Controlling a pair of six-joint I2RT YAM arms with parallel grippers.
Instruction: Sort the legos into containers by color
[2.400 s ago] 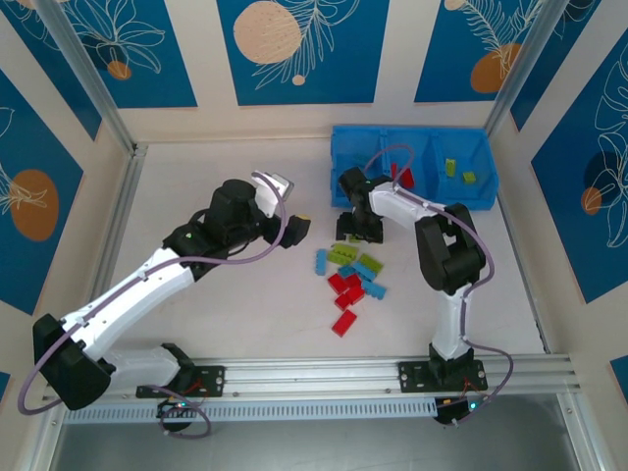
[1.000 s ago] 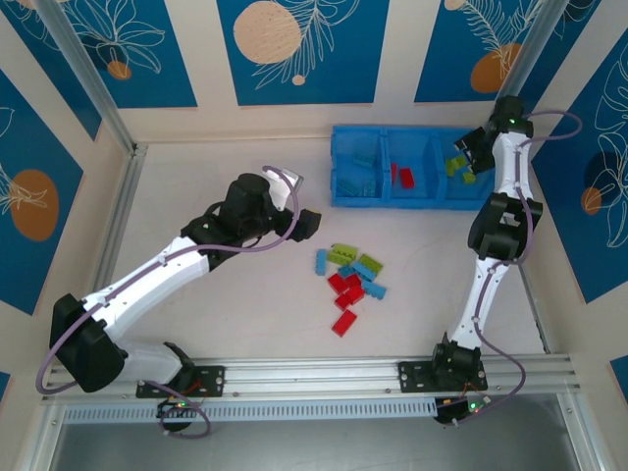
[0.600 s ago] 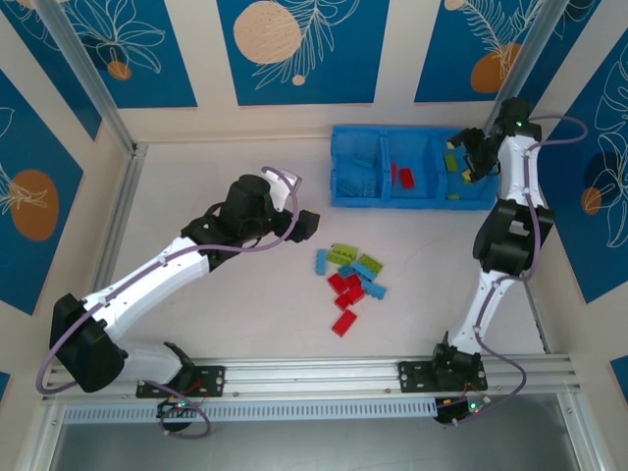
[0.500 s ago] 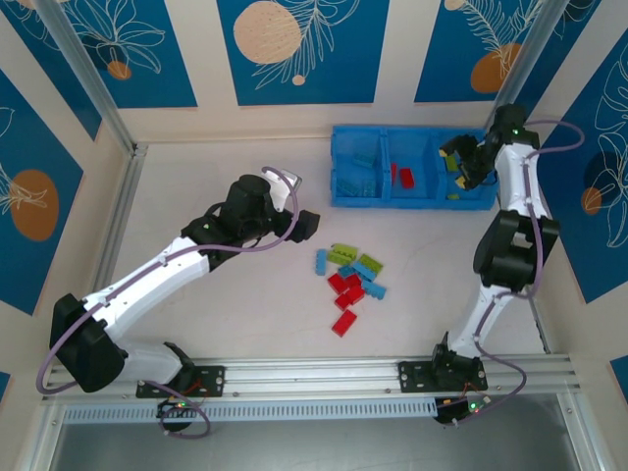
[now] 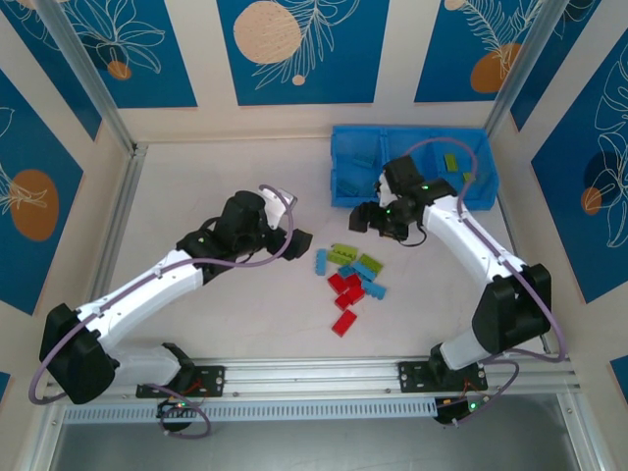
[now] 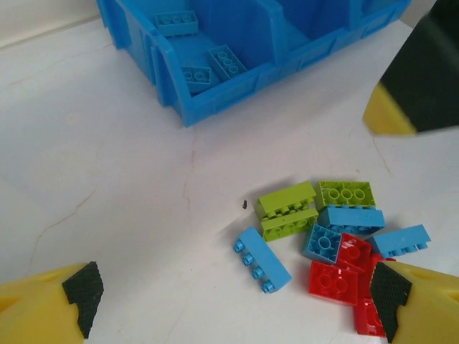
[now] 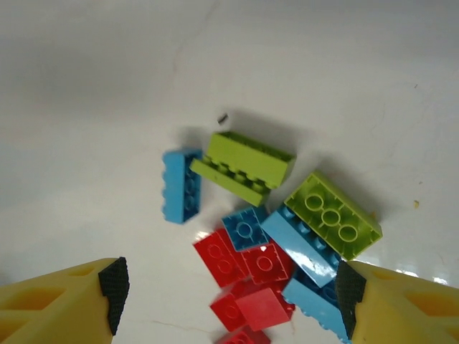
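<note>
Swung back from the right compartment of the tray (image 5: 339,137), the right arm now stretches low along the tray's near wall, elbow out to the right. The right pincer (image 5: 376,218) sits just in front of the left compartment. Its jaws stand wide apart with nothing between them, tips aimed down at the loose legos (image 7: 247,229). The left arm has drawn a little away from the tray and lies extended, elbow low. The left pincer (image 5: 297,240) hangs over the bench (image 5: 196,167), well in front of the tray's left end, also spread wide and empty. Loose red, blue and green legos cluster on the bench before the left and middle compartments, farther from the tray than either pincer. Blue legos (image 6: 228,61) lie in the left compartment, green legos (image 5: 452,162) in the right.
</note>
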